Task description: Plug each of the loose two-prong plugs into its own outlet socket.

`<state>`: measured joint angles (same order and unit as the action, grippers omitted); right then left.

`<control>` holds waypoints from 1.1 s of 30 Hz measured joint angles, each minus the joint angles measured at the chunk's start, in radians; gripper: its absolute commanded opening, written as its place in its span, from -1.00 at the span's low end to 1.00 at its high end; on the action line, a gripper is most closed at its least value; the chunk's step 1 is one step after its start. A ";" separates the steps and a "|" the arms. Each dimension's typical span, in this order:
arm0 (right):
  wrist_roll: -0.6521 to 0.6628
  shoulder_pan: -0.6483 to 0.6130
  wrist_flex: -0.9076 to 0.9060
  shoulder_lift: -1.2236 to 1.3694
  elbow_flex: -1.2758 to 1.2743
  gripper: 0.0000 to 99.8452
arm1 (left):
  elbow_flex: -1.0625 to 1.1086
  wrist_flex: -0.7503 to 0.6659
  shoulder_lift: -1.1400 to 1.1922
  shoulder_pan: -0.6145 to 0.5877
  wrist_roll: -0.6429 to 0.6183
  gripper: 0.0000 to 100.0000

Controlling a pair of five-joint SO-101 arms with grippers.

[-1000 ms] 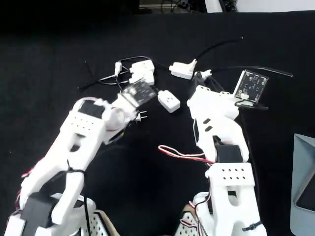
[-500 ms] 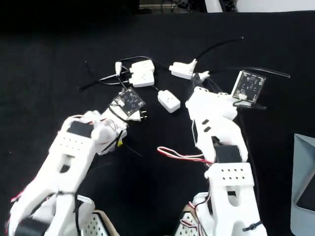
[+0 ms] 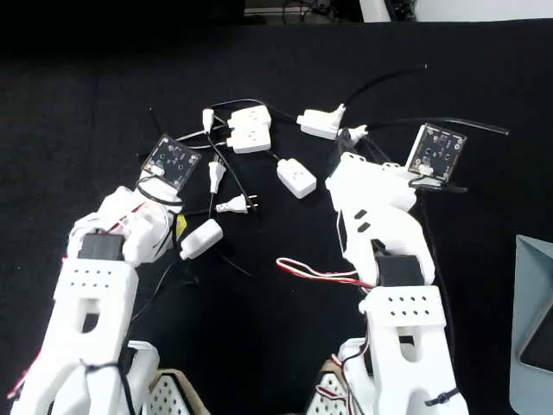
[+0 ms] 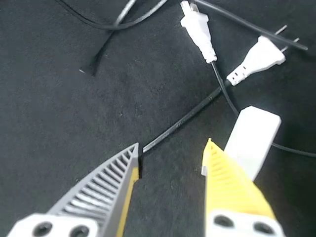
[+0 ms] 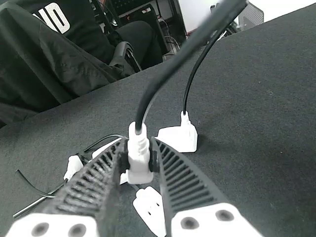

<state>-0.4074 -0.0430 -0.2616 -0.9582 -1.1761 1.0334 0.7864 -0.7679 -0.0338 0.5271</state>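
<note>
We see the left gripper [image 4: 170,150] spread open low over the black table [image 4: 59,98], with its yellow finger [image 4: 227,182] just beside a white socket block [image 4: 253,133]. Beyond it lie a first loose plug [image 4: 199,28] and a second loose plug [image 4: 257,55], near each other among black cords. The right gripper [image 5: 139,147] is clenched on a white corded plug [image 5: 138,165], held upright above a near outlet socket [image 5: 150,205], with a far outlet socket [image 5: 177,138] just behind.

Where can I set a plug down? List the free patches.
Free: the cloth left of the left arm, and the strip between the right arm and grey bin. Crowded: the middle, with sockets, plugs and cords.
</note>
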 measured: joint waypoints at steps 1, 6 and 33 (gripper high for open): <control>0.000 0.000 0.000 0.000 0.000 -0.97 | 0.000 -0.023 0.038 0.000 0.000 -0.58; 0.000 0.000 0.000 0.000 0.000 -0.97 | 0.000 -0.074 0.204 0.026 -0.003 -0.59; 0.054 -0.040 0.000 0.000 -0.003 -0.97 | 0.292 0.227 -0.394 0.425 -0.037 -0.58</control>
<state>-0.3537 -0.0829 -0.2616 -0.9582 -1.1792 1.3249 1.0134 -1.1623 0.3913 0.4902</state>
